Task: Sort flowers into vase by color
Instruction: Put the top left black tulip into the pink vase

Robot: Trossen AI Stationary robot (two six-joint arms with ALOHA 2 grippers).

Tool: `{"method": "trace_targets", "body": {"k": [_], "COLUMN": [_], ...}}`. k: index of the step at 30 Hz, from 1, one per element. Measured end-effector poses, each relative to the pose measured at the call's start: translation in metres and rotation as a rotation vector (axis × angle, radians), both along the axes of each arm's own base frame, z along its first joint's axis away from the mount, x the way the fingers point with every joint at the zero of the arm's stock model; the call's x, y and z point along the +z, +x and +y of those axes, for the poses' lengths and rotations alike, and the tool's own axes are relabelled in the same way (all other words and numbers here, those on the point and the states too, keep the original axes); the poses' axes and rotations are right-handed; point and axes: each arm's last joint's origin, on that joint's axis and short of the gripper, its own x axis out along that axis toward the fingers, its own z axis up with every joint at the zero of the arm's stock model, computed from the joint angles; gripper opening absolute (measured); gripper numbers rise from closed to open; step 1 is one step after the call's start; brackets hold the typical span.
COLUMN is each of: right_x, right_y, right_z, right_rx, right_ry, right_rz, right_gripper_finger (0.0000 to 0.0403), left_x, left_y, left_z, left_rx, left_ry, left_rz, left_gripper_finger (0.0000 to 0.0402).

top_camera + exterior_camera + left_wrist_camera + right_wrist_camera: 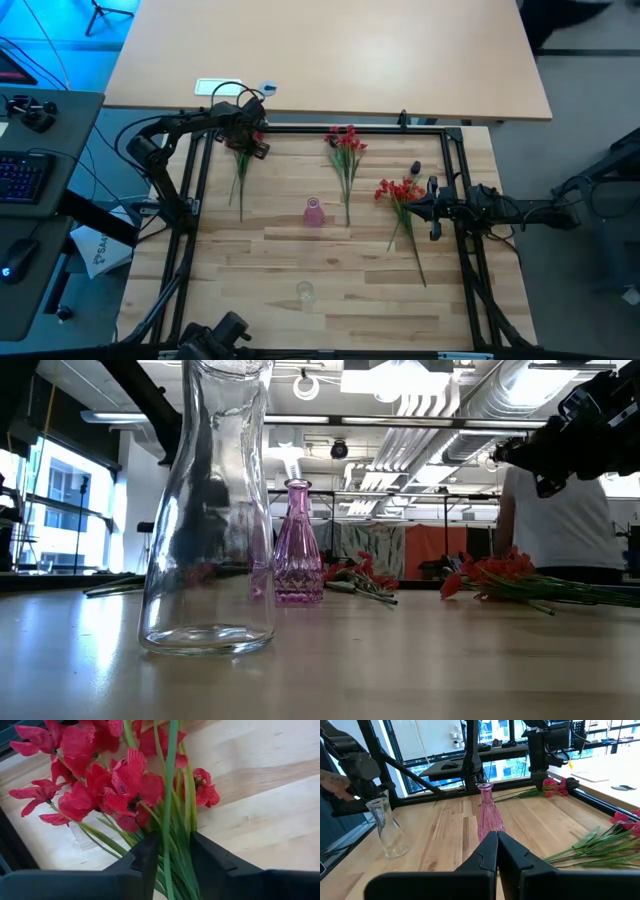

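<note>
Three bunches of red flowers with long green stems lie on the table: one at the far left (241, 170), one in the far middle (346, 150), one at the right (401, 192). My left gripper (247, 140) is shut on the far-left bunch (100, 785). My right gripper (432, 212) is shut and empty, hovering just right of the right bunch (600, 842). A pink vase (314, 212) stands upright mid-table. A clear vase (304, 292) stands nearer the front edge. A small dark thing (415, 166) lies beyond the right bunch. My left gripper pinches the bunch's green stems (172, 857) between its two fingers, just below the red blossoms. The fingers (145, 865) come from above, pointing down, and lie across the stems. The long stem ends (240, 200) lie on the table toward its near edge.
A black frame (190, 200) runs around the work area. The pink vase (489, 817) and the clear vase (387, 827) stand between the two arms. A second light table (330, 60) lies beyond the far edge. A person in white (560, 530) stands behind the table.
</note>
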Motion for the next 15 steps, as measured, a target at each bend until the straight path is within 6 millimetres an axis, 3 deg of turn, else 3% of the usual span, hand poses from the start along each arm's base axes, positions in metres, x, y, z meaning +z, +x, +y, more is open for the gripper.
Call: {"method": "trace_targets", "body": {"k": [8, 15], "right_x": [0.000, 0.000], "right_y": [0.000, 0.000], "right_z": [0.000, 0.000], "right_rx": [0.000, 0.000], "right_ry": [0.000, 0.000], "right_rz": [0.000, 0.000], "right_gripper_finger": [0.0000, 0.0000], "left_x": [0.011, 0.014], "left_y": [-0.002, -0.004], "left_z": [-0.002, -0.001], "left_rx": [-0.003, -0.007], "left_ry": [0.030, 0.035], "left_rz": [-0.017, -0.020], "left_gripper_finger": [0.0012, 0.0010]}}
